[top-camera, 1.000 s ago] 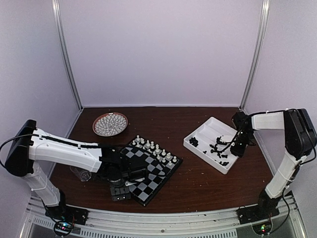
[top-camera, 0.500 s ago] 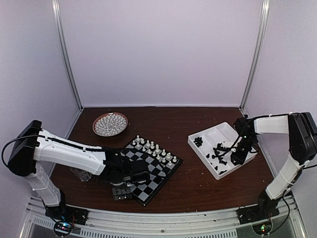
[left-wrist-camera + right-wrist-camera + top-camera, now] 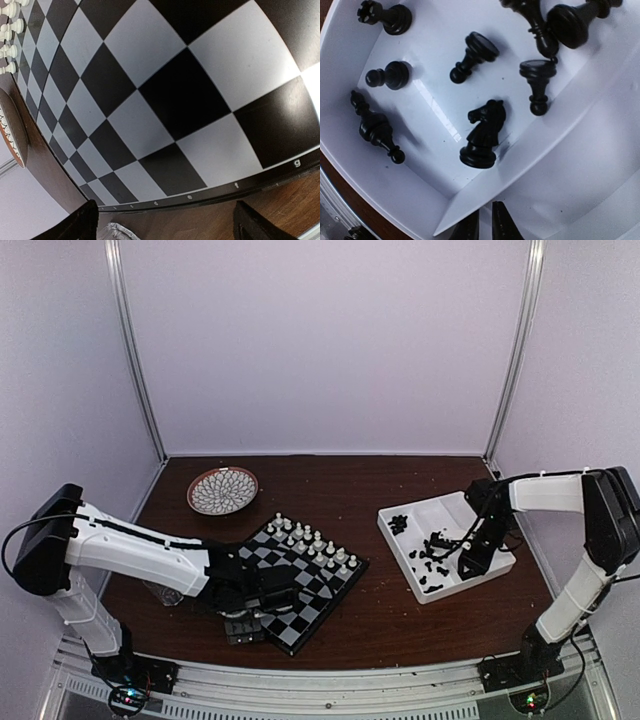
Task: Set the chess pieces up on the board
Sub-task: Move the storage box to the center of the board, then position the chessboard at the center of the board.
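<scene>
The left arm (image 3: 130,545) lies low and reaches across to the near edge of the board (image 3: 312,612). The left gripper (image 3: 166,209) points down there, its fingers wide apart with nothing between them. White pieces (image 3: 310,540) stand in rows on the board's far side. The right arm (image 3: 545,490) bends over the tray (image 3: 445,512). The right gripper (image 3: 485,222) points down into it, fingers almost together. Black pieces (image 3: 482,132) lie loose in the tray.

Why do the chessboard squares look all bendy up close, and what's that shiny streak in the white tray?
Left wrist view: the very close, wide lens bows the straight lines of the board into curves. Right wrist view: the streak is light glinting off the glossy floor of the tray, beside the black knight; the pieces look sharp.
</scene>
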Controlling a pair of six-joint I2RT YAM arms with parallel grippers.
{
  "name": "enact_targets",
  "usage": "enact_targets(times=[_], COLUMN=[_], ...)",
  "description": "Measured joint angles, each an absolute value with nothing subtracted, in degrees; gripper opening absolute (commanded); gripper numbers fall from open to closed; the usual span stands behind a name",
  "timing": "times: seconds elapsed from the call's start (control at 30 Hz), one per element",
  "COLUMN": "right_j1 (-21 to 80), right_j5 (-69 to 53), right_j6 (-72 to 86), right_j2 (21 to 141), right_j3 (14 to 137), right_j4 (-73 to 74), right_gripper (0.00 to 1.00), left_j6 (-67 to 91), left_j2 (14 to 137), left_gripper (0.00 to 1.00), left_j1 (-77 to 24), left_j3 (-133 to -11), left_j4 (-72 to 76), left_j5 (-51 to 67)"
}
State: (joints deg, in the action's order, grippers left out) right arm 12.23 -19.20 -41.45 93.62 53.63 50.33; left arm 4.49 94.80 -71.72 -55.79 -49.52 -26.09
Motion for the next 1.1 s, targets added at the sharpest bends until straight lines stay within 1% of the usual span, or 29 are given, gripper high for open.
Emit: enact_targets(times=[0.07,0.17,0.23,0.37,0.57,0.63,0.8,1.0,1.1], right_j1=[12.0,11.4,11.1,10.8,10.5,10.3,10.2,10.2,10.2], right_j5=[-19.3,-19.9,-20.9,-23.3,-25.6,-26.0,-25.7,-22.4,-21.4], right_j6=[-41.9,-41.9,-41.6,-39.9,-35.7,-34.1,-31.1,-29.8,-29.6], right_j2=[92.1,87.0,83.4,76.8,71.6,69.7,64.3,63.6,62.5], right_j3=[53.6,53.7,53.8,54.1,54.0,53.3,52.4,51.0,49.6], right_j4=[51.0,52.6,53.2,53.2,49.8,47.4,43.3,40.0,39.4], right_gripper=[0.33,0.48,0.54,0.57,0.57,0.59,0.59,0.59,0.59], left_j6=[3.6,1.8,0.2,-3.7,-8.8,-10.1,-11.6,-10.8,-9.4], left_j2=[94.6,94.4,94.4,94.4,96.5,98.7,102.8,110.5,112.7], left_gripper=[0.92,0.88,0.87,0.86,0.83,0.83,0.82,0.83,0.83], left_j1=[-71.7,-71.7,-71.7,-71.8,-72.1,-72.2,-72.3,-72.4,-72.4], left_j3=[-55.4,-55.2,-55.2,-55.1,-56.5,-58.2,-62.9,-72.3,-74.8], left_j4=[-49.1,-48.0,-47.2,-45.4,-43.2,-43.0,-40.2,-36.0,-32.9], left_j5=[-26.2,-25.6,-24.5,-21.7,-19.3,-18.9,-18.7,-19.7,-20.2])
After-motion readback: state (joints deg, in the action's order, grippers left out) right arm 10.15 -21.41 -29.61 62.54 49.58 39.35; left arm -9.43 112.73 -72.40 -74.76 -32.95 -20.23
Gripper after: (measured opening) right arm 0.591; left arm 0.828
